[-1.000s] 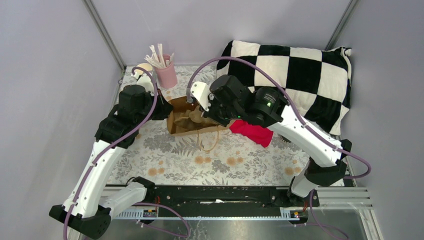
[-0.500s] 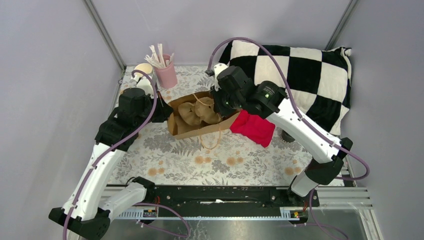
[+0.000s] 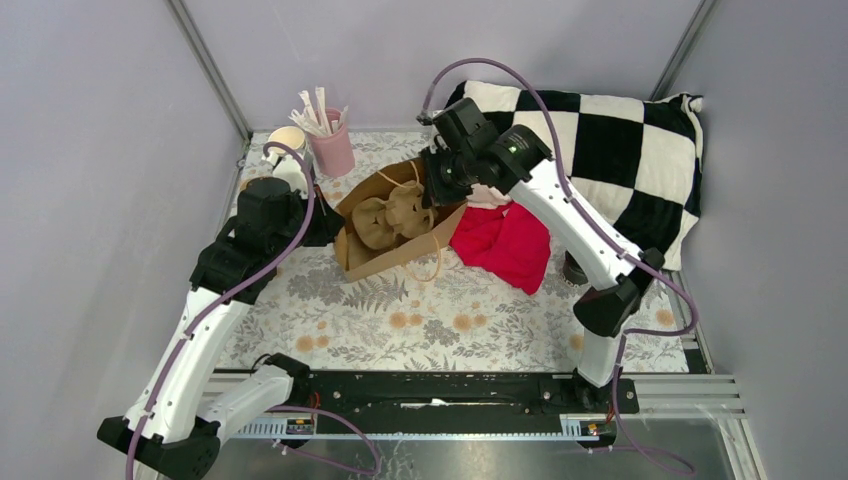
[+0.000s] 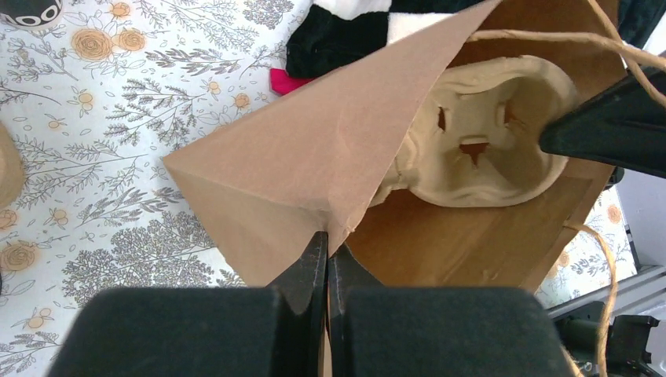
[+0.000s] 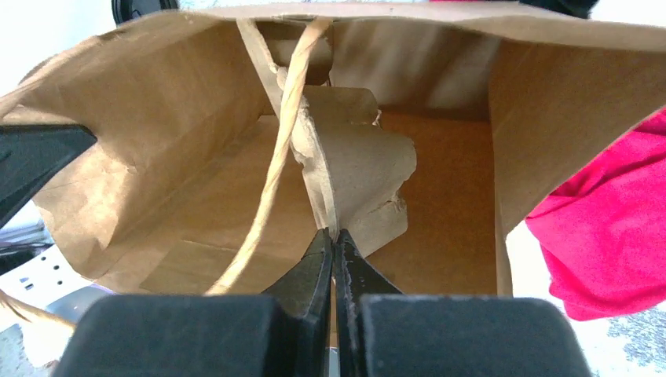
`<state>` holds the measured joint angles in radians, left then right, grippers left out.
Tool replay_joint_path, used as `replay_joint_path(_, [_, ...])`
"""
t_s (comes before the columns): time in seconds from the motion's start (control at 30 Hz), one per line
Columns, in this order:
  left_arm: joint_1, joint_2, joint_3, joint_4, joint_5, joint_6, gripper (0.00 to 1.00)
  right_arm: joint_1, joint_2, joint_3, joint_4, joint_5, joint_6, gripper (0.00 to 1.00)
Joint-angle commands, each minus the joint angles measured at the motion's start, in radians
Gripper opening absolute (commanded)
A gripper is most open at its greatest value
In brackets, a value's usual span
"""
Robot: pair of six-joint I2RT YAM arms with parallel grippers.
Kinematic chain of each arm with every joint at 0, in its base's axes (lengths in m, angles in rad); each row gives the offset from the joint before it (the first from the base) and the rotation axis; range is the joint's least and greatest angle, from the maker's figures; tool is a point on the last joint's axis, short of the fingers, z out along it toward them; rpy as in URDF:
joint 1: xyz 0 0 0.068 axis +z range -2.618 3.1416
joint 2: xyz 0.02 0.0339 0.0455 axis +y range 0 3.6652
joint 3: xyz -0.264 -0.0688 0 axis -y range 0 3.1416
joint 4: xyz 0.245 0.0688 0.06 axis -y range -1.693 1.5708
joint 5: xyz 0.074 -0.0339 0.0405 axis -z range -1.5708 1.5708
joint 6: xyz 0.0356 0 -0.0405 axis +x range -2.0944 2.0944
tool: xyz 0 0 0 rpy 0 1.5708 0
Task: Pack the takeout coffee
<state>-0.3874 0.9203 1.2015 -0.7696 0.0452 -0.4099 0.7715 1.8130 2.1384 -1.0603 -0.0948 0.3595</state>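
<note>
The brown paper bag [image 3: 385, 255] stands upright on the floral table, mouth open. My left gripper [image 4: 326, 236] is shut on the bag's rim at a corner fold, at the bag's left end [image 3: 328, 222]. A moulded pulp cup carrier [image 4: 471, 141] sits inside the bag. My right gripper [image 5: 334, 233] is shut on that carrier's thin edge at the bag's back right [image 3: 432, 190]. The takeout coffee [image 3: 573, 268], a dark cup, stands by the pillow's front edge, half hidden behind my right arm. Its black top also shows in the left wrist view [image 4: 27, 9].
A red cloth [image 3: 505, 240] lies right of the bag. A black-and-white checked pillow [image 3: 610, 150] fills the back right. A pink cup of stirrers [image 3: 332, 150] and a stack of lidless cups [image 3: 287, 140] stand at the back left. The bag's twine handle [image 3: 425, 270] trails forward.
My right arm has swung toward the back with the carrier's edge in its grip, and the bag's mouth has turned. More of the red cloth shows. The left gripper has stayed put.
</note>
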Motion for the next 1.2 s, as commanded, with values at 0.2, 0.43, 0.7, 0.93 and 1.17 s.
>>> replay_joint_path(0.2, [-0.004,0.012,0.001,0.022,-0.035,0.018,0.00,-0.005,0.037,-0.026,0.070,-0.118,0.059,0.00])
replay_joint_path(0.43, [-0.004,0.021,-0.008,0.021,-0.041,0.004,0.00,-0.003,0.047,-0.082,0.172,-0.120,0.018,0.01])
replay_joint_path(0.7, [-0.004,0.016,-0.011,0.022,-0.042,0.005,0.00,-0.003,0.091,-0.062,0.195,-0.126,-0.004,0.05])
replay_joint_path(0.93, [-0.004,0.014,-0.010,0.021,-0.042,0.005,0.00,-0.003,0.121,-0.041,0.207,-0.138,-0.002,0.11])
replay_joint_path(1.17, [-0.004,0.014,-0.013,0.021,-0.042,0.002,0.00,0.005,0.132,-0.043,0.227,-0.144,0.024,0.10])
